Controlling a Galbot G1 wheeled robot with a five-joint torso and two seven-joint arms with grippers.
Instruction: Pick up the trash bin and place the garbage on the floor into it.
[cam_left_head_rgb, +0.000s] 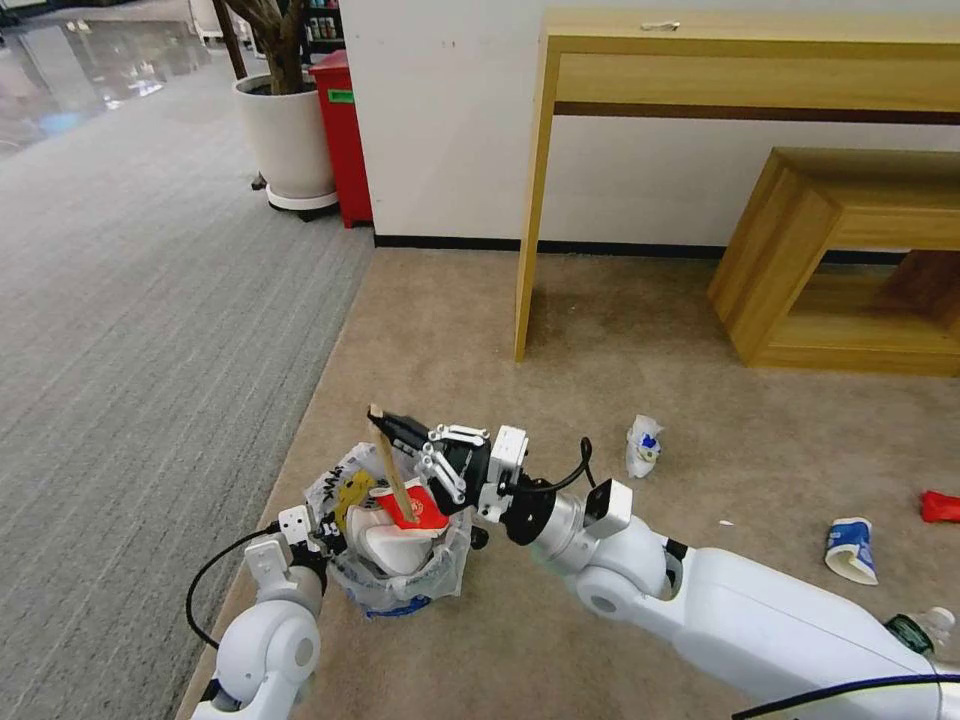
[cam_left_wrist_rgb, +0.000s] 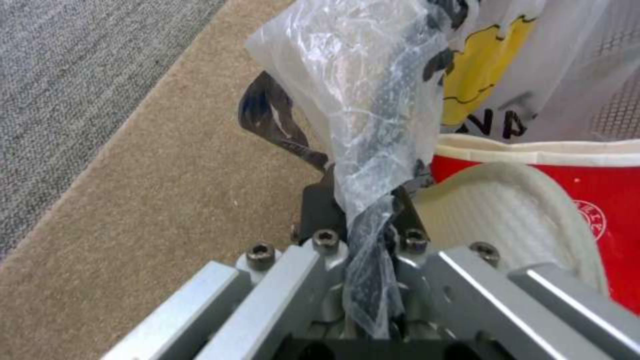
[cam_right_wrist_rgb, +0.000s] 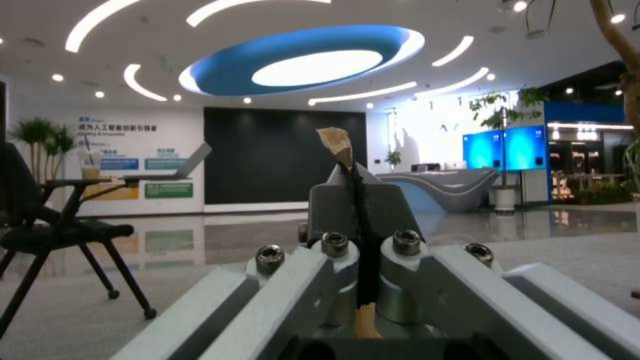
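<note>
1. The left gripper (cam_left_head_rgb: 318, 535) is nearest the robot, low at the left, with its fingers pinched together on the rim of the small round trash bin lined with crinkly translucent white plastic printed with black letters and a yellow face (cam_left_head_rgb: 400, 545); the left wrist view shows the bag film (cam_left_wrist_rgb: 373, 150) squeezed between them.
2. Inside the bin lie a white slipper (cam_left_head_rgb: 395, 545) and a crumpled red-and-white carton (cam_left_head_rgb: 420, 508).
3. The right gripper (cam_left_head_rgb: 395, 430) hovers over the bin's far rim, fingers closed on a thin wooden stick (cam_left_head_rgb: 390, 470) that slants down into the bin.
4. The bin is above the beige short-pile carpet floor (cam_left_head_rgb: 620, 330), near its border with the grey ribbed carpet (cam_left_head_rgb: 150, 300).
5. Farther right on the beige carpet lie a crumpled white wrapper with blue print, a blue-and-white paper cup (cam_left_head_rgb: 643, 445) and a red wrapper (cam_left_head_rgb: 940, 506).
6. Farthest away, a light wooden desk (cam_left_head_rgb: 750, 60) stands against the wall.
</note>
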